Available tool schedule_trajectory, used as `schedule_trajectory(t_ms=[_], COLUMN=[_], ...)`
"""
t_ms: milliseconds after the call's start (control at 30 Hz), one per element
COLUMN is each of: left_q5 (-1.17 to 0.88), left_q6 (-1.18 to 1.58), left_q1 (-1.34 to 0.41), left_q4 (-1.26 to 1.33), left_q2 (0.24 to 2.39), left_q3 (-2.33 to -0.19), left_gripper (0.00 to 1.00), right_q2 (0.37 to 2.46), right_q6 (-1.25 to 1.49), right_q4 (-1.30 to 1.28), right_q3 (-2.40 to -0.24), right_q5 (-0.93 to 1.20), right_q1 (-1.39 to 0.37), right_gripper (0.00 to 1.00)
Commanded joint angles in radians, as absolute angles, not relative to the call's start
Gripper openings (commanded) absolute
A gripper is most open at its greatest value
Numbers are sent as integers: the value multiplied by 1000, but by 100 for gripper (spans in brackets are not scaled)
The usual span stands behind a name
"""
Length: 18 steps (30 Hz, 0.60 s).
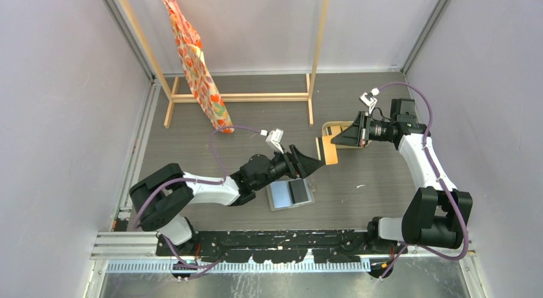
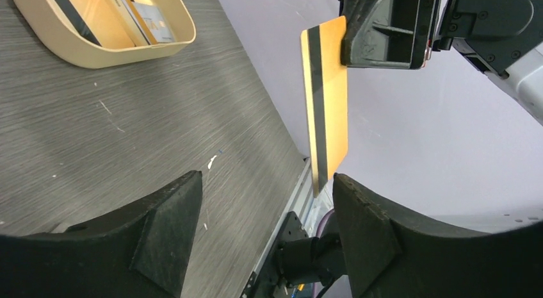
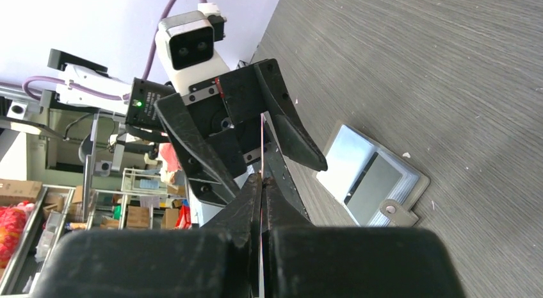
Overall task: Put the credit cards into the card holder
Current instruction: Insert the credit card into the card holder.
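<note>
**Card Held in Air Between Two Grippers**

1. Right gripper [image 3: 261, 182]: fingers pressed together on one end of an orange credit card [image 2: 330, 99]. The card is clear of the table [image 2: 128, 131], held roughly flat. A dark stripe runs along its length near one long side. No lettering can be read on this face.

2. Left gripper [image 2: 266, 182]: jaws spread. The free end of the card sits between the two fingertips, close to one of them. Contact cannot be confirmed from any view.

3. Card holder [image 3: 368, 179]: lies open and flat on the table, below and just beside the left gripper. The inside is pale silvery-blue with a darker grey panel. A small tab with a round stud projects from one edge.

4. Oval beige tray [image 2: 64, 51]: stands on the table behind the right gripper. It contains further cards [image 2: 86, 13], one orange with a dark stripe and one pale with print too small to read.

5. Far side of the table: a wooden rack [image 1: 243, 97] with an orange patterned cloth [image 1: 195, 67] hanging from it.
</note>
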<state>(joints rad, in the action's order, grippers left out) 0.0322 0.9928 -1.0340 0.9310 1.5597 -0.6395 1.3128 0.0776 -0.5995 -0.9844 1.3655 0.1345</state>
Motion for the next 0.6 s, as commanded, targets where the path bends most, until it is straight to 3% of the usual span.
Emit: schedule_trajectory(t_ms=[0,100,433,467,567], left_q5=[19,17,18,16,8], left_q6=[1034,1054,1063,1064,1073], left_q1=[-1038,-1038,-1036,-1034,-1030], left_q4=[1122,1193,1218,1223,1230], left_q2=[1614,1641,1641,1641,1646], left_q3=[-675,-675,-684,-685,-689], left_gripper=[69,58,44,40,8], right_q2=[1287,1290,1310,1312,1316], right_q6=[65,61,47,45,39], right_q4=[-586,-587,-589,-589,-591], right_q3=[-988,-984,-976,-974,-973], right_q5=[1414,1412,1385,1382,1373], right_q1=[129,126,97,94,84], right_gripper=[1,1,1,1,1])
